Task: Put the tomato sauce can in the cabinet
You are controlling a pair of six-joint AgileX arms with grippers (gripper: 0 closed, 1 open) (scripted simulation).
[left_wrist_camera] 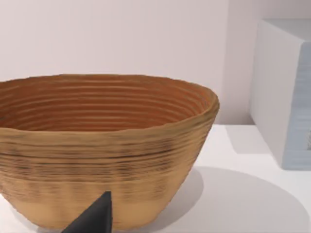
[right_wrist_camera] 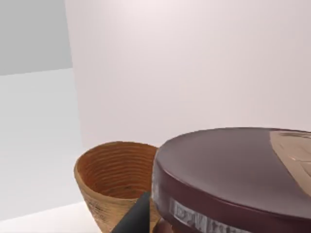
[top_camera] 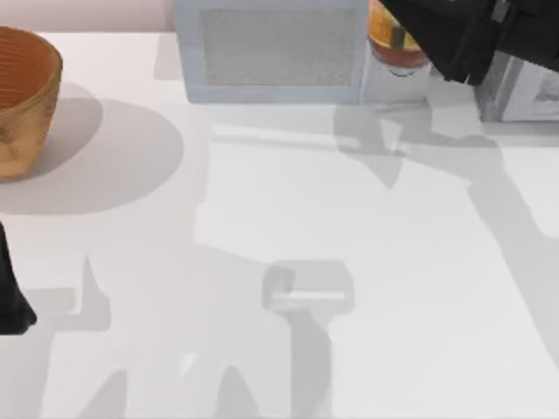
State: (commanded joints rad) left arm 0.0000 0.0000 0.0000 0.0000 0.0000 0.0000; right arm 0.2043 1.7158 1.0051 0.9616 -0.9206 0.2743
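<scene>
Carrying the can, the right gripper appears clamped on it at the table's far edge, with the microwave just to its left. Next move, I judge: putting it into the cabinet. Left arm parks beside the basket.

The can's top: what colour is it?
Dark maroon-brown, clearest in the right wrist view on the can.
</scene>
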